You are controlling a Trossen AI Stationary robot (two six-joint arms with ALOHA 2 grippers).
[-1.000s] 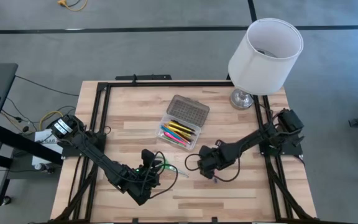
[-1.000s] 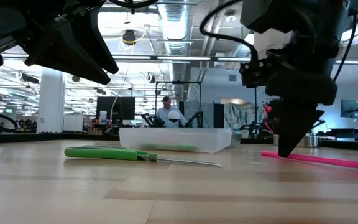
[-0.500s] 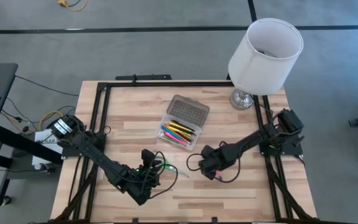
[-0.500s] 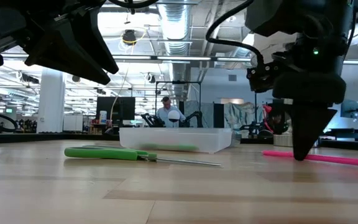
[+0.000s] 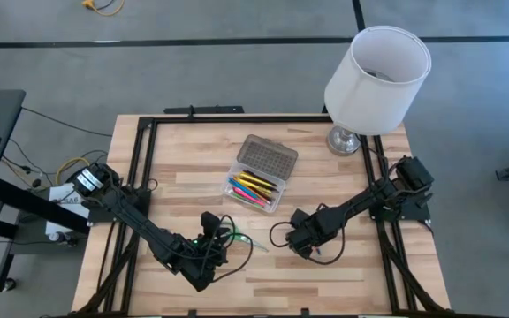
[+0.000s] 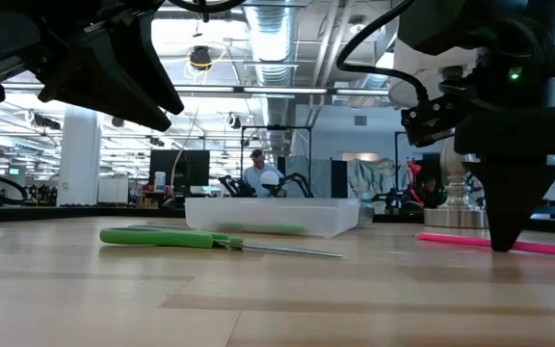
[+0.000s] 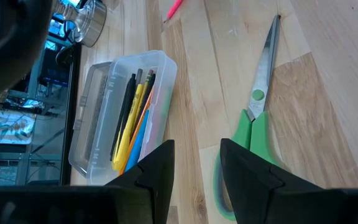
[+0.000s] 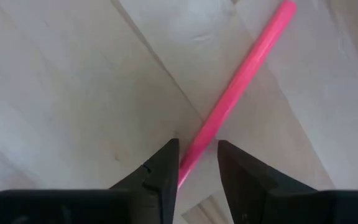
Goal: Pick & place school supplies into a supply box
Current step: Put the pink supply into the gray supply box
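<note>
Near the worktop's point(image 5: 184, 181) front edge, the left gripper point(image 7: 196, 163) hovers slightly parted and empty over the green-handled scissors point(image 7: 255, 124), whose handles its fingers partly hide. The right gripper point(image 8: 196, 163), narrowly open, straddles a smooth pink marker point(image 8: 241, 93) whose near end is hidden; whether the fingers touch it is unclear. Toward the middle, the clear plastic supply box point(image 5: 256, 188) holds thin pens, its grey dotted lid point(image 5: 267, 159) open.

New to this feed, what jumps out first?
The big white lamp at the table's far right corner dominates from above. Mid-table sits the clear pencil box, lid open, with bright pens inside. Nearer the front, the right gripper straddles a pink pen on the wood, and green scissors lie by the left gripper.
</note>
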